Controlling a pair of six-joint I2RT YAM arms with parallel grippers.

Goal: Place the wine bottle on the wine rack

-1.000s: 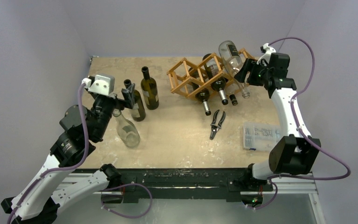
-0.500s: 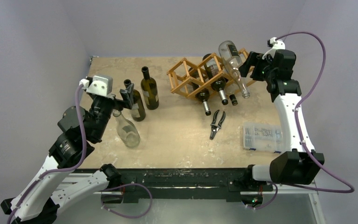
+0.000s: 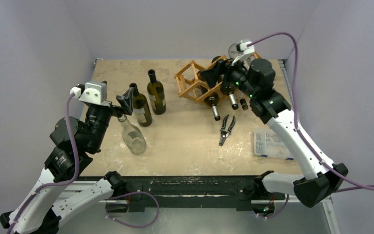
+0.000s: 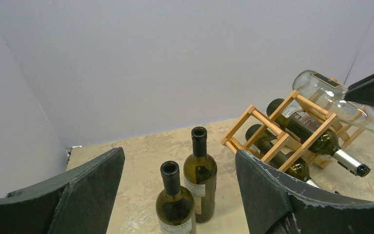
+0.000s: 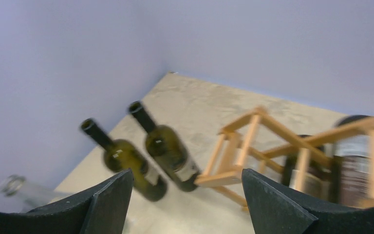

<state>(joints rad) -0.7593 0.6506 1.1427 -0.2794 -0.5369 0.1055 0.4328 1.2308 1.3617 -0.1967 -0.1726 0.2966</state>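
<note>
honestly, none of the writing was readable. the dark green glass bottle with a pale paper label (image 4: 200, 175) and the second dark green bottle just in front of it (image 4: 174, 209) stood upright on the beige marbled tabletop (image 3: 185, 146), their print too small to make out. the clear glass wine bottle (image 4: 324, 91) had a black strip label near its base. it lay tilted on top of the light-brown wooden lattice wine rack (image 4: 271, 125), neck sloping downward. the rack was thin square bars forming diamond cells, sitting at the far right part of the table. inside one cell lay a dark bottle with a whitish, reddish-printed label (image 4: 297, 116), with another dark bottle (image 4: 272, 152) in a neighbouring cell. the left gripper (image 4: 179, 155) was spread wide with nothing between its matte black fingers, hovering by a second clear glass bottle (image 3: 133, 138). the right gripper (image 5: 186, 173) was also spread apart and empty, up beside the rack; its view was blurry. black-handled pliers (image 3: 227, 127) and a clear plastic compartment box (image 3: 267, 144) lay nearer the front.
</note>
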